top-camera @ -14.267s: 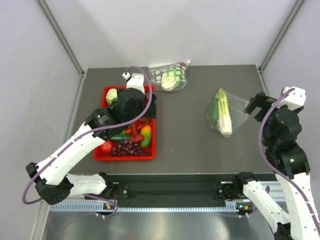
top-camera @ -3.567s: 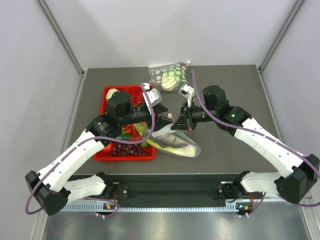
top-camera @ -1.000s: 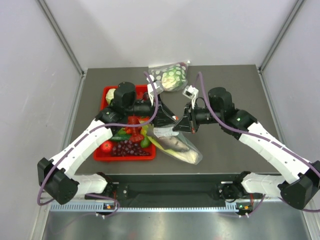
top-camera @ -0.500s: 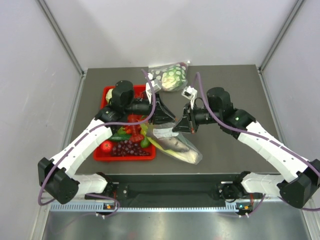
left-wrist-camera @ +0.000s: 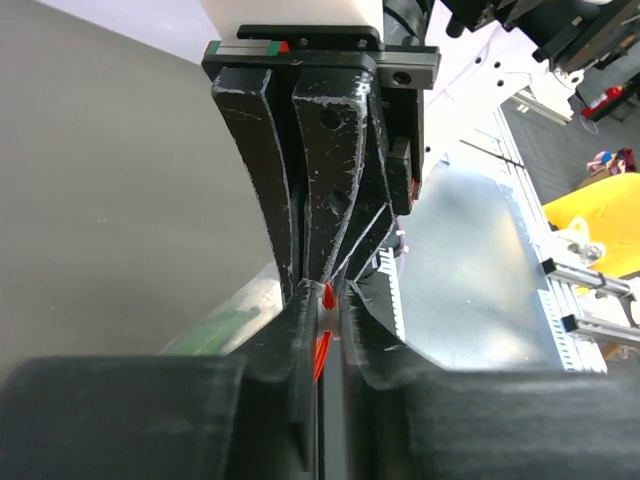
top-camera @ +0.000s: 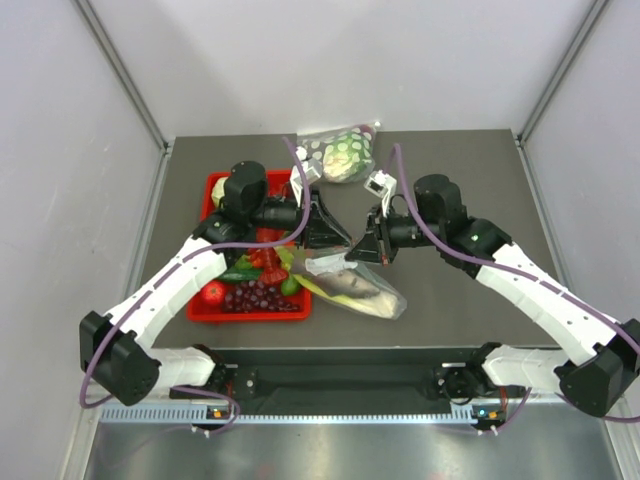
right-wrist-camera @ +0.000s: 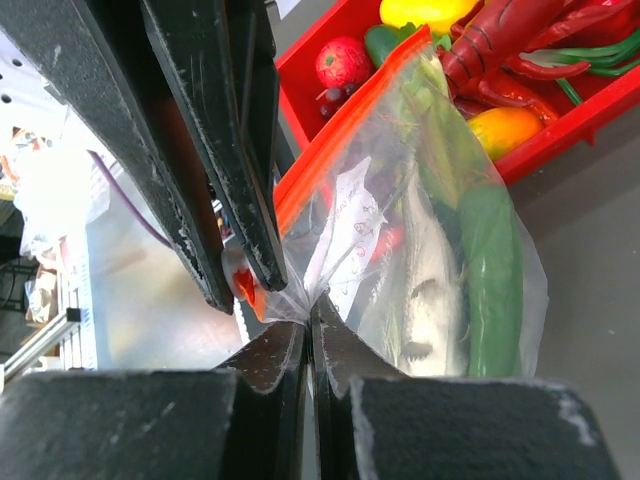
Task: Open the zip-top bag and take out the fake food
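Observation:
The zip-top bag (top-camera: 356,290) hangs between my two grippers over the table's middle, its lower end resting on the dark surface. Its orange-red zip strip (right-wrist-camera: 330,150) runs along the upper edge. Inside lies the fake food: a grey fish (right-wrist-camera: 428,290), a slim green vegetable (right-wrist-camera: 490,275) and a pale stalk bunch (top-camera: 338,292). My left gripper (top-camera: 338,243) is shut on the zip edge, with the orange strip (left-wrist-camera: 320,350) between its fingers. Facing it tip to tip, my right gripper (right-wrist-camera: 312,308) is shut on a pinch of the bag's clear plastic by the white label (right-wrist-camera: 345,225).
A red tray (top-camera: 213,183) of toy fruit and vegetables sits left of the bag, with purple grapes (top-camera: 258,297) at its near side. A dotted clear bag (top-camera: 343,155) holding a pale round head lies at the table's far edge.
The left gripper's jaws have narrowed onto the bag's zip edge. The bag has moved from the table's right side to its middle. The right gripper keeps its pinch.

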Controlling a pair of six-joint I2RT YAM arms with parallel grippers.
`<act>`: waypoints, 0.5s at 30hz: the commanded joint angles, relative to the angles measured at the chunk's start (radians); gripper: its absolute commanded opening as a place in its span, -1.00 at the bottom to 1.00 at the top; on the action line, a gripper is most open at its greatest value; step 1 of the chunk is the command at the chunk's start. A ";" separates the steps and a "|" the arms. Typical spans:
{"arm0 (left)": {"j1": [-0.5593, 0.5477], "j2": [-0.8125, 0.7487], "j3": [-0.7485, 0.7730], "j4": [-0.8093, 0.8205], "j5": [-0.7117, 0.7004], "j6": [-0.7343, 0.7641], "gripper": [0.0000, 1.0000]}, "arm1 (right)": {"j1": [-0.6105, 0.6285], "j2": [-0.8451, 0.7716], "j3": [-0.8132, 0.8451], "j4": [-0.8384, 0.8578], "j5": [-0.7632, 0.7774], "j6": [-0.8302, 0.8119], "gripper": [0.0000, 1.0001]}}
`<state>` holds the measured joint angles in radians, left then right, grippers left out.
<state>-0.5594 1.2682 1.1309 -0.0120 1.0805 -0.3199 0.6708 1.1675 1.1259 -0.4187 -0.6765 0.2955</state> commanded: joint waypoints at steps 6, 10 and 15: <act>0.004 -0.012 -0.022 0.061 0.041 -0.013 -0.14 | -0.011 -0.035 0.025 0.084 0.003 0.019 -1.00; 0.004 -0.015 -0.022 0.053 0.019 -0.001 -0.08 | -0.011 -0.035 0.025 0.087 -0.003 0.021 -1.00; 0.004 -0.010 -0.019 0.056 0.002 0.008 -0.11 | -0.011 -0.038 0.020 0.087 -0.005 0.024 -1.00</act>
<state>-0.5587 1.2678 1.1095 -0.0006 1.0828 -0.3367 0.6708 1.1656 1.1259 -0.4068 -0.6701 0.3107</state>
